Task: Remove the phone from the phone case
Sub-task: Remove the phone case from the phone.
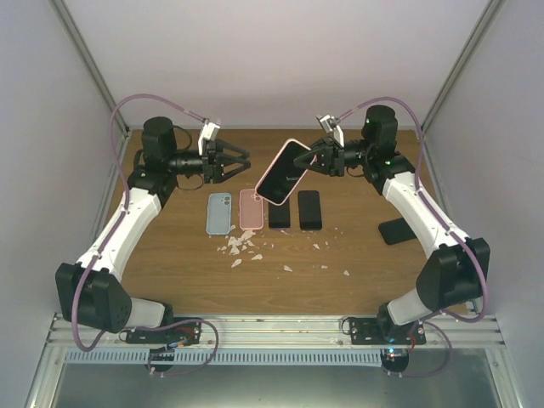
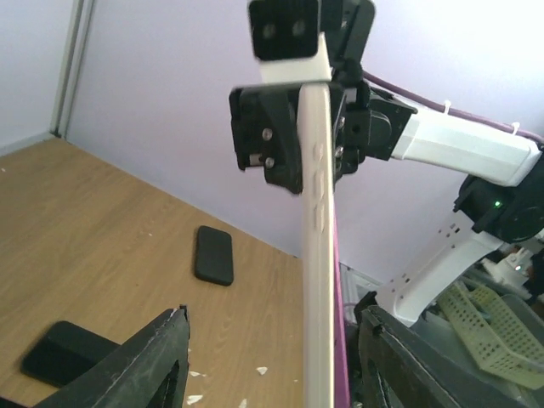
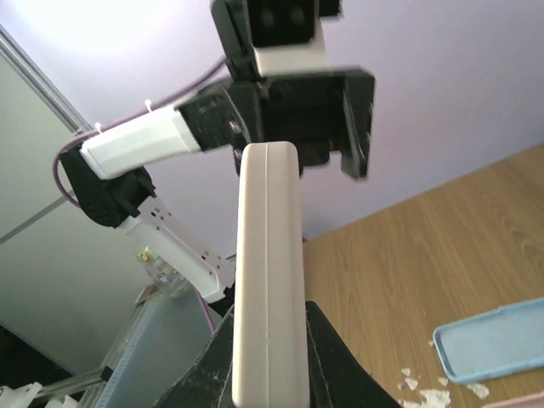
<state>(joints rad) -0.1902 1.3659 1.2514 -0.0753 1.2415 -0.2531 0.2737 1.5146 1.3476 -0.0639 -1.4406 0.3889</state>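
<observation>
A phone with a black screen sits in a pale pink phone case and is held tilted in the air above the table's middle. My right gripper is shut on its upper end, and the right wrist view shows the case's cream edge clamped between the right gripper's black fingers. My left gripper is open just left of the phone. In the left wrist view the case edge stands upright between that gripper's spread fingers, with a gap on each side.
Under the raised phone lie a light blue case, a pink case and two black phones in a row. White scraps litter the wood in front of them. A black object lies at the right.
</observation>
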